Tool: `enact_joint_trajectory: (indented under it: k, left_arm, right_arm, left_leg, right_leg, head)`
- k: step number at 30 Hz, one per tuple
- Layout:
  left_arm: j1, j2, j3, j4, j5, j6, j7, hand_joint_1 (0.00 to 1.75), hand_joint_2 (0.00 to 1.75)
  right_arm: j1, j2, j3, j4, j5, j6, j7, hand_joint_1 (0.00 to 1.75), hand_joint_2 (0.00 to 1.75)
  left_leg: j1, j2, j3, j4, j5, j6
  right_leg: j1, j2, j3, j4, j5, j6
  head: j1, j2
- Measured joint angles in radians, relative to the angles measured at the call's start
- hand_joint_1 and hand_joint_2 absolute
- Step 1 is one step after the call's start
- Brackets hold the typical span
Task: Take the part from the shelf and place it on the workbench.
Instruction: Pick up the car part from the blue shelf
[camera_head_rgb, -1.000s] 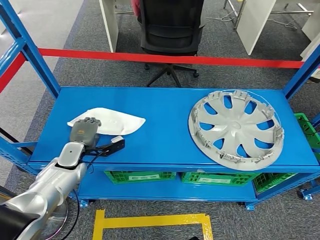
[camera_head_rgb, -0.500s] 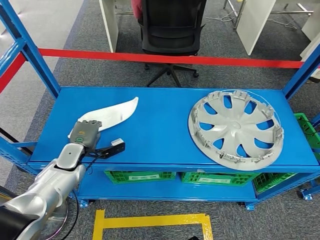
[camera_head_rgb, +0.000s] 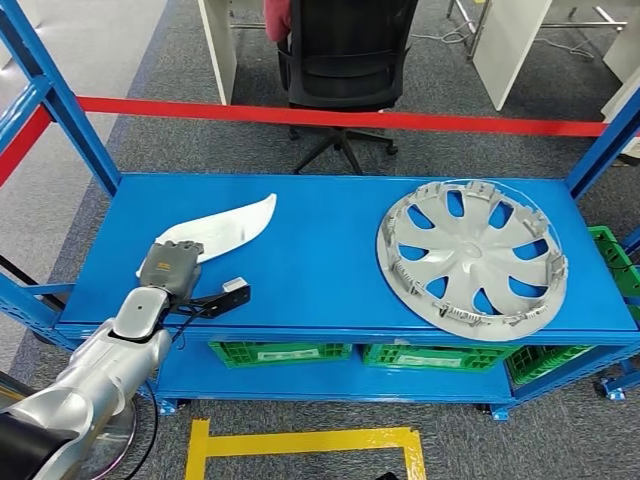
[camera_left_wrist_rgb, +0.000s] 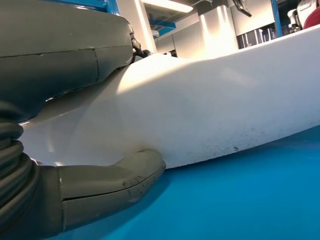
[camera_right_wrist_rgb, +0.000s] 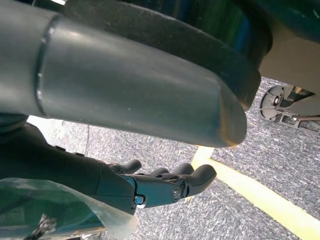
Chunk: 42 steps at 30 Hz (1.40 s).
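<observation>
A white, curved, blade-shaped part (camera_head_rgb: 226, 225) lies tilted on the blue shelf (camera_head_rgb: 332, 280) at its left end. My left hand (camera_head_rgb: 170, 267) grips the part's near end. In the left wrist view the thumb (camera_left_wrist_rgb: 113, 185) sits under the white part (camera_left_wrist_rgb: 211, 105) and the fingers (camera_left_wrist_rgb: 68, 55) press on its upper face. One long edge of the part touches the shelf top. My right hand (camera_right_wrist_rgb: 166, 185) hangs low over the carpet, fingers slightly apart and holding nothing.
A silver wheel cover (camera_head_rgb: 472, 258) lies flat on the shelf's right half. Green crates (camera_head_rgb: 279, 352) stand on the lower level. Blue uprights (camera_head_rgb: 68, 110) frame the shelf ends. Behind are a red barrier tape (camera_head_rgb: 340, 117) and an office chair (camera_head_rgb: 343, 60). Yellow floor tape (camera_head_rgb: 302, 440) marks the carpet.
One second ago the white part lay flat under my left hand. It has since tipped up onto its edge in my grip; little has moved in the last half second.
</observation>
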Motion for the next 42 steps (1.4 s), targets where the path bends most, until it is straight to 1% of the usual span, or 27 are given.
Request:
enact_joint_trajectory:
  k: [6, 10, 12, 14, 16, 18, 19, 20, 23, 24, 26, 30, 34, 38, 40, 42]
  left_arm:
    - [0.022, 0.000, 0.026, 0.000, 0.038, 0.076, -0.080, 1.75, 1.75]
    - [0.040, -0.003, 0.064, 0.000, 0.094, 0.121, -0.142, 1.75, 1.75]
    - [0.053, -0.005, 0.091, -0.010, 0.115, 0.152, -0.209, 1.75, 1.75]
    - [0.081, -0.011, 0.130, -0.057, 0.097, 0.188, -0.321, 1.75, 1.75]
    - [0.120, -0.037, 0.208, -0.150, 0.047, 0.205, -0.472, 1.75, 1.75]
    - [0.146, -0.085, 0.333, -0.255, 0.015, 0.211, -0.641, 1.75, 1.75]
    - [0.152, -0.110, 0.399, -0.299, 0.012, 0.213, -0.707, 1.75, 1.75]
    - [0.153, -0.134, 0.458, -0.335, 0.013, 0.215, -0.749, 1.75, 1.75]
    - [0.153, -0.184, 0.591, -0.422, 0.053, 0.216, -0.805, 1.75, 1.75]
    - [0.154, -0.194, 0.619, -0.448, 0.087, 0.216, -0.816, 1.75, 1.75]
    - [0.156, -0.206, 0.644, -0.495, 0.173, 0.216, -0.824, 1.75, 1.75]
    - [0.167, -0.226, 0.626, -0.573, 0.326, 0.216, -0.826, 1.75, 1.75]
    - [0.203, -0.228, 0.556, -0.658, 0.529, 0.216, -0.826, 1.75, 1.75]
    - [0.273, -0.210, 0.430, -0.784, 0.840, 0.201, -0.826, 1.75, 1.75]
    - [0.323, -0.188, 0.350, -0.862, 0.986, 0.157, -0.826, 1.75, 1.75]
    - [0.384, -0.167, 0.274, -0.951, 1.077, 0.103, -0.826, 1.75, 1.75]
  right_arm:
    - [0.000, 0.000, -0.009, 0.000, 0.006, 0.000, -0.002, 0.00, 0.00]
    - [0.000, 0.000, -0.018, 0.000, 0.008, -0.003, -0.002, 0.00, 0.00]
    - [0.000, 0.000, -0.022, 0.000, 0.008, -0.004, -0.001, 0.00, 0.00]
    - [0.000, 0.001, -0.028, 0.000, 0.008, -0.005, -0.002, 0.00, 0.00]
    - [0.001, 0.002, -0.035, 0.000, 0.008, -0.008, -0.006, 0.00, 0.00]
    - [0.000, 0.002, -0.043, 0.000, 0.009, -0.012, -0.010, 0.00, 0.00]
    - [0.000, 0.002, -0.046, 0.000, 0.009, -0.013, -0.011, 0.00, 0.00]
    - [0.001, 0.002, -0.049, 0.000, 0.010, -0.014, -0.011, 0.00, 0.00]
    - [0.002, 0.004, -0.057, 0.000, 0.010, -0.014, -0.011, 0.00, 0.00]
    - [0.002, 0.004, -0.061, 0.000, 0.011, -0.014, -0.011, 0.00, 0.00]
    - [0.003, 0.005, -0.065, 0.000, 0.012, -0.014, -0.009, 0.00, 0.00]
    - [0.002, 0.011, -0.074, 0.000, 0.014, -0.016, -0.011, 0.00, 0.00]
    - [0.003, 0.016, -0.087, 0.000, 0.016, -0.022, -0.019, 0.00, 0.00]
    - [0.003, 0.018, -0.104, 0.000, 0.017, -0.031, -0.019, 0.00, 0.00]
    - [0.004, 0.021, -0.116, 0.000, 0.015, -0.034, -0.016, 0.00, 0.00]
    - [0.006, 0.025, -0.128, 0.000, 0.013, -0.038, -0.015, 0.00, 0.00]
  left_leg:
    - [0.000, 0.000, 0.000, 0.000, 0.000, 0.000]
    - [0.000, 0.000, 0.000, 0.000, 0.000, 0.000]
    - [0.000, 0.000, 0.000, 0.000, 0.000, 0.000]
    - [0.000, 0.000, 0.000, 0.000, 0.000, 0.000]
    - [0.000, 0.000, -0.001, 0.000, 0.000, 0.000]
    - [0.000, 0.000, -0.002, 0.000, 0.000, 0.000]
    - [-0.001, 0.001, -0.002, 0.000, 0.000, 0.000]
    - [-0.001, 0.001, -0.002, 0.000, 0.000, 0.000]
    - [-0.002, 0.003, -0.001, 0.000, -0.001, 0.001]
    - [-0.001, 0.003, -0.001, 0.000, -0.001, 0.001]
    - [-0.001, 0.002, -0.002, 0.000, 0.000, 0.001]
    - [0.000, 0.000, -0.002, 0.000, 0.001, 0.001]
    - [0.000, 0.000, -0.002, 0.000, 0.001, 0.001]
    - [0.000, 0.000, -0.003, 0.000, 0.001, 0.001]
    - [-0.001, 0.000, -0.003, 0.000, 0.001, 0.001]
    - [-0.001, 0.000, -0.003, 0.000, 0.000, 0.001]
  right_leg:
    - [0.000, 0.000, 0.000, 0.000, 0.000, 0.000]
    - [0.000, 0.000, 0.000, 0.000, 0.000, 0.000]
    - [0.000, 0.000, -0.001, 0.000, 0.000, 0.000]
    - [0.000, 0.000, -0.001, 0.000, 0.000, 0.000]
    - [0.000, -0.001, -0.002, 0.000, 0.000, 0.000]
    - [0.000, 0.000, -0.002, 0.000, 0.000, 0.000]
    - [-0.001, 0.002, -0.002, 0.000, 0.000, 0.000]
    - [-0.001, 0.003, -0.002, 0.000, 0.001, 0.001]
    - [-0.001, 0.005, -0.003, 0.000, 0.001, 0.001]
    - [-0.001, 0.005, -0.004, 0.000, 0.001, 0.001]
    - [-0.001, 0.002, -0.004, 0.000, 0.001, 0.001]
    - [0.000, 0.000, -0.003, 0.001, 0.001, 0.001]
    - [0.000, 0.000, -0.003, 0.000, 0.001, 0.001]
    - [0.000, 0.000, -0.003, 0.000, 0.001, 0.001]
    - [0.000, 0.000, -0.003, 0.000, 0.000, 0.001]
    - [0.000, 0.000, -0.004, 0.000, 0.000, 0.001]
  head:
    - [0.000, 0.000]
    - [0.000, 0.000]
    - [0.000, 0.000]
    - [0.000, 0.000]
    - [0.000, 0.000]
    - [0.000, 0.000]
    - [0.000, 0.000]
    - [0.000, 0.000]
    - [0.000, 0.000]
    - [0.000, 0.000]
    - [0.000, 0.000]
    - [0.000, 0.000]
    - [0.000, 0.000]
    - [0.000, 0.000]
    - [0.000, 0.000]
    - [0.000, 0.000]
